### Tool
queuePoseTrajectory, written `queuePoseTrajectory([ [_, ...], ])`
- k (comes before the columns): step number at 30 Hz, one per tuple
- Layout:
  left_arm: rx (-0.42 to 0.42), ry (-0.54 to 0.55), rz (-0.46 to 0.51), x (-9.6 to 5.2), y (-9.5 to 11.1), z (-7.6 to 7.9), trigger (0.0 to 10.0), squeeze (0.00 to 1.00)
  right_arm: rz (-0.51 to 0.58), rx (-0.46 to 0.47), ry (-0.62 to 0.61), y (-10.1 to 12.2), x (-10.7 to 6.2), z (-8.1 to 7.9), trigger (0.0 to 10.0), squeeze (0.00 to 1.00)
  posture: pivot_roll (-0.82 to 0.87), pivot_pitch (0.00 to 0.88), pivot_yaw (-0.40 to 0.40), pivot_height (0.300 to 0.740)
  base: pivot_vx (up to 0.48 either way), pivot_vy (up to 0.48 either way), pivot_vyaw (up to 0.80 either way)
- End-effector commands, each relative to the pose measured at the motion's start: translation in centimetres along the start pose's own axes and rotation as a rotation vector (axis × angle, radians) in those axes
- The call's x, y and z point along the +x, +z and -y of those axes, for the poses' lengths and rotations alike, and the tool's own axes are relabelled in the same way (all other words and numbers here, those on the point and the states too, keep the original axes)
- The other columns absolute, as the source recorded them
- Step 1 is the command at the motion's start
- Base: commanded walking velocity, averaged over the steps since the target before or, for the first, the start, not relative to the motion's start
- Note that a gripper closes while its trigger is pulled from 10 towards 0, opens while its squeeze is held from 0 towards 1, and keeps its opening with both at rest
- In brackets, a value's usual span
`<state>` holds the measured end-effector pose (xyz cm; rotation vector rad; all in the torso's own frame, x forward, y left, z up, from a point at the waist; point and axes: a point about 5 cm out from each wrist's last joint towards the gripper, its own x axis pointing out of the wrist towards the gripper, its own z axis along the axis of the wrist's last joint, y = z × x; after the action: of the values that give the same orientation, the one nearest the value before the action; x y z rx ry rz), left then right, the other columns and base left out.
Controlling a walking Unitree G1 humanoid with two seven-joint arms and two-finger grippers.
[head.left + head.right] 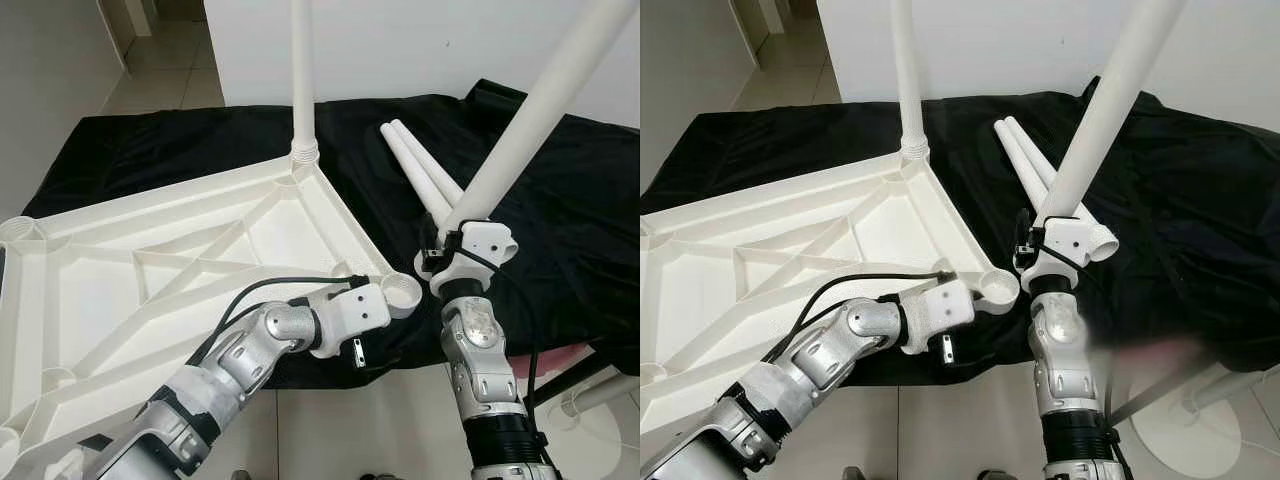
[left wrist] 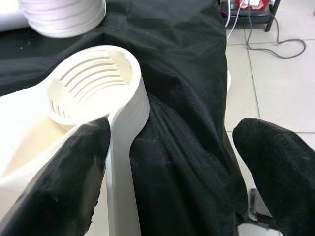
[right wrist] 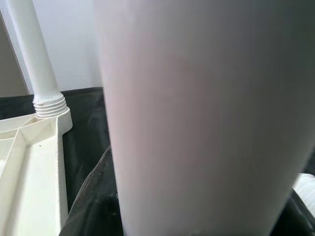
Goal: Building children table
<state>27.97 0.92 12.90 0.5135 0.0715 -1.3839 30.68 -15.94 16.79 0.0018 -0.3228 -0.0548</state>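
**Leg held beside the empty corner socket**

We take the upturned white plastic tabletop (image 1: 180, 250), ribbed side up on the black cloth (image 1: 560, 200), as our landmark. One long white tube leg (image 1: 302, 70) already stands upright in its far corner. Its near right corner ends in a round threaded socket (image 1: 402, 294), empty.

Our right gripper (image 1: 455, 238) is clamped around a second long white plastic leg (image 1: 540, 110), just right of that socket. The leg's long axis leans up and away to the right, so we judge it needs tipping upright and shifting left over the socket before it can screw in.

Our left gripper (image 2: 170, 162) sits at the same corner, jaws spread, one finger (image 2: 64, 177) against the rim just below the socket, the other off the edge over the cloth.

Two more white tube legs (image 1: 420, 170) lie on the cloth beyond the socket.
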Motion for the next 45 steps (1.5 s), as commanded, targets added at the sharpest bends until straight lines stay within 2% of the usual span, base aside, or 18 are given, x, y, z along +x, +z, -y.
queuePoseTrajectory([
  [1, -0.042, -0.036, -0.040, -1.3, -0.9, -1.0, 10.0, 0.00, 0.007, -0.004, 0.001, 0.1, 0.0, 0.0, 10.0, 0.00, -0.12, 0.094, 0.057, 0.740, 0.000, 0.000, 0.00],
  [4, -0.062, -0.006, -0.027, -2.0, -0.8, -1.9, 10.0, 0.00, 0.006, -0.004, 0.003, 0.1, 0.0, 0.0, 10.0, 0.00, -0.12, 0.095, 0.055, 0.740, 0.000, 0.000, 0.00],
  [8, -0.177, 0.074, 0.105, -4.8, 0.7, -4.5, 10.0, 0.00, 0.005, -0.002, 0.022, 0.2, 0.1, -0.2, 10.0, 0.00, -0.12, 0.094, 0.047, 0.740, 0.000, 0.000, 0.00],
  [11, -0.195, 0.088, 0.133, -5.3, 1.0, -4.9, 10.0, 0.00, 0.004, -0.002, 0.027, 0.2, 0.1, -0.3, 10.0, 0.00, -0.12, 0.095, 0.045, 0.740, 0.000, 0.000, 0.00],
  [16, -0.312, 0.096, 0.277, -7.5, 2.3, -5.8, 10.0, 0.00, -0.007, -0.010, 0.058, 0.0, 0.1, -0.5, 10.0, 0.00, -0.11, 0.096, 0.034, 0.740, 0.000, 0.000, 0.00],
  [21, -0.358, 0.133, 0.292, -8.4, 2.2, -6.1, 10.0, 0.00, -0.010, -0.012, 0.097, 0.1, 0.1, -0.9, 10.0, 0.00, -0.11, 0.096, 0.032, 0.740, 0.000, 0.000, 0.00],
  [22, -0.358, 0.183, 0.279, -8.5, 1.9, -6.4, 10.0, 0.00, -0.008, -0.011, 0.118, 0.1, 0.2, -1.1, 10.0, 0.00, -0.11, 0.096, 0.029, 0.740, 0.000, 0.000, 0.00],
  [23, -0.358, 0.183, 0.279, -8.5, 1.9, -6.4, 10.0, 0.00, -0.008, -0.011, 0.118, 0.1, 0.2, -1.1, 10.0, 0.00, -0.11, 0.096, 0.029, 0.740, 0.000, 0.000, 0.00],
  [24, -0.369, 0.282, 0.260, -8.8, 1.4, -7.0, 10.0, 0.00, -0.005, -0.005, 0.159, 0.3, 0.1, -1.5, 10.0, 0.00, -0.11, 0.096, 0.029, 0.740, 0.000, 0.000, 0.00],
  [25, -0.378, 0.324, 0.252, -8.9, 1.1, -7.2, 10.0, 0.00, -0.003, -0.001, 0.176, 0.4, 0.1, -1.7, 10.0, 0.00, -0.11, 0.096, 0.029, 0.740, 0.000, 0.000, 0.00],
  [29, -0.388, 0.388, 0.240, -9.3, 0.8, -7.6, 10.0, 0.00, 0.005, 0.004, 0.209, 0.7, 0.1, -2.0, 10.0, 0.00, -0.11, 0.097, 0.027, 0.740, 0.000, 0.000, 0.00],
  [30, -0.372, 0.448, 0.244, -9.9, 0.7, -7.7, 10.0, 0.00, 0.017, 0.006, 0.237, 1.0, -0.1, -2.1, 10.0, 0.00, -0.10, 0.100, 0.023, 0.740, 0.000, 0.000, 0.00],
  [34, -0.372, 0.473, 0.252, -10.2, 0.7, -7.7, 10.0, 0.00, 0.023, 0.008, 0.248, 1.1, -0.2, -2.1, 10.0, 0.00, -0.10, 0.100, 0.023, 0.740, 0.000, 0.000, 0.00],
  [35, -0.349, 0.506, 0.250, -10.7, 0.7, -7.6, 10.0, 0.00, 0.028, 0.011, 0.289, 1.3, -0.4, -2.4, 10.0, 0.00, -0.09, 0.101, 0.019, 0.740, 0.000, 0.000, 0.00],
  [41, -0.286, 0.531, 0.262, -11.8, 0.6, -6.8, 10.0, 0.00, 0.014, 0.037, 0.358, 1.1, -1.0, -3.2, 10.0, 0.00, -0.09, 0.101, 0.009, 0.740, 0.000, 0.000, 0.00],
  [45, -0.299, 0.523, 0.249, -12.3, 0.1, -6.2, 10.0, 0.00, 0.002, 0.047, 0.386, 0.8, -1.3, -3.7, 10.0, 0.00, -0.07, 0.098, -0.002, 0.740, 0.000, 0.000, 0.00],
])
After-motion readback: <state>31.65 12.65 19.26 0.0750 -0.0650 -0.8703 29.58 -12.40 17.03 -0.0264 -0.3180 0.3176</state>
